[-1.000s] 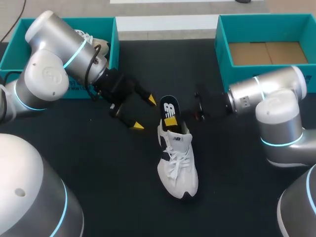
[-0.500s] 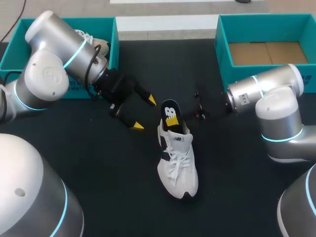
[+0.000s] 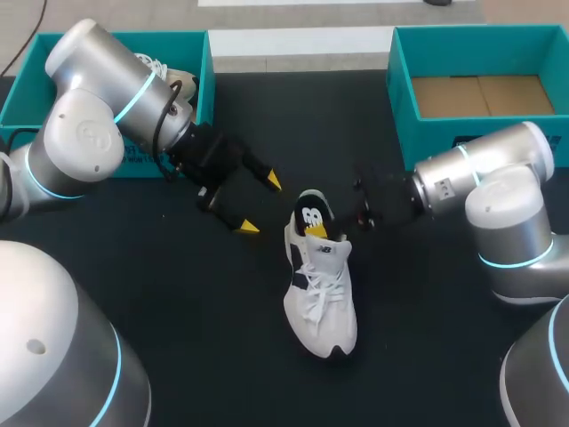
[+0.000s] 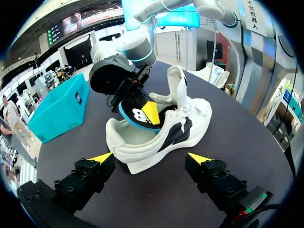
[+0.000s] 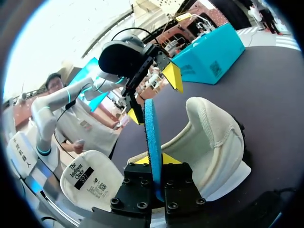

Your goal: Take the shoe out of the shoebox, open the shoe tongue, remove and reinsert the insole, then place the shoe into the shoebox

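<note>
A white laced shoe (image 3: 320,298) stands on its sole, tongue (image 4: 178,85) raised, its black-and-blue insole (image 3: 310,218) jutting up from the heel opening; the open teal shoebox (image 3: 397,80) sits well apart.

Right hand (image 5: 154,160) carried insole (image 3: 310,216) lower, toe end now entering heel opening of shoe (image 3: 322,298).

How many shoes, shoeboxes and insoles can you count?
White shoes: 2
Teal shoeboxes: 2
Insole: 1
Total: 5
</note>
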`<state>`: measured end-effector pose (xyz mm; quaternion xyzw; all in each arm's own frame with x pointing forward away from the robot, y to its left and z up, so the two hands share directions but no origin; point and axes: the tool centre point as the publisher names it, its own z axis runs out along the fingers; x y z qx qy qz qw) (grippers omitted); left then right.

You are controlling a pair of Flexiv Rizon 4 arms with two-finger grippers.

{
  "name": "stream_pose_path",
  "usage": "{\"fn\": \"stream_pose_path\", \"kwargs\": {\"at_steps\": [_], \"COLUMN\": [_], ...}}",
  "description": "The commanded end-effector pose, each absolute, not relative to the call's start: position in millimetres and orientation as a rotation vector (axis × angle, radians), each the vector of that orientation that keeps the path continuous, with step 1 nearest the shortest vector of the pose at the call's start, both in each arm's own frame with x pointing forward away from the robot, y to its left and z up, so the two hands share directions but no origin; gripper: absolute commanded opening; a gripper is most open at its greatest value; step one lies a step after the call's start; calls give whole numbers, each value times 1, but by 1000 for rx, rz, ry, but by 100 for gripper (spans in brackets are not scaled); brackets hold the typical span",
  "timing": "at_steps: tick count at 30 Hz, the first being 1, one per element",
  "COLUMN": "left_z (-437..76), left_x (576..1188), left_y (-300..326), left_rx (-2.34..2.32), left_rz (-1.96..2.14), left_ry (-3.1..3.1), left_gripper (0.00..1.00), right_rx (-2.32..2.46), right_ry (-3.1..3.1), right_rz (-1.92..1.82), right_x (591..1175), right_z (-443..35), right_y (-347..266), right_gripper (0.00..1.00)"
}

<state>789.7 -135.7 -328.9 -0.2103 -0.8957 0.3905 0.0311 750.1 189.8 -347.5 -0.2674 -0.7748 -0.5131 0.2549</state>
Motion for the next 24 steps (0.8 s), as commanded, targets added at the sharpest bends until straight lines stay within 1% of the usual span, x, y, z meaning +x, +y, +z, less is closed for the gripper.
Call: {"fn": "stream_pose_path", "kwargs": {"at_steps": [1, 2, 4, 7, 15, 17, 18, 19, 20, 24], "left_z": [-329, -329, -329, -329, -329, -329, -329, -329, -329, -329], "left_x": [789, 789, 789, 789, 789, 789, 789, 789, 789, 789], "left_y": [-135, -135, -135, -135, -135, -135, -135, -135, -135, -135], "left_rx": [-648, -648, -648, -648, -648, -648, -648, -648, -648, -648], "left_rz": [1200, 1200, 1200, 1200, 1200, 1200, 1200, 1200, 1200, 1200], "left_ry": [-2762, -2762, -2762, -2762, -2762, -2762, -2762, -2762, -2762, -2762], "left_gripper": [100, 100, 100, 100, 100, 100, 100, 100, 100, 100], "right_rx": [-722, -716, -710, -702, -703, -706, -704, -701, -693, -713], "right_ry": [-2114, -2117, -2123, -2131, -2144, -2147, -2151, -2153, -2148, -2144], "right_rz": [-1414, -1417, -1419, -1417, -1413, -1401, -1391, -1386, -1371, -1313], "right_x": [751, 753, 756, 759, 766, 768, 768, 768, 768, 768], "right_z": [-341, -340, -338, -338, -338, -341, -341, -342, -342, -337], "right_y": [191, 191, 190, 189, 185, 183, 183, 183, 185, 189], "right_gripper": [23, 27, 27, 35, 37, 31, 25, 2, 0, 0]}}
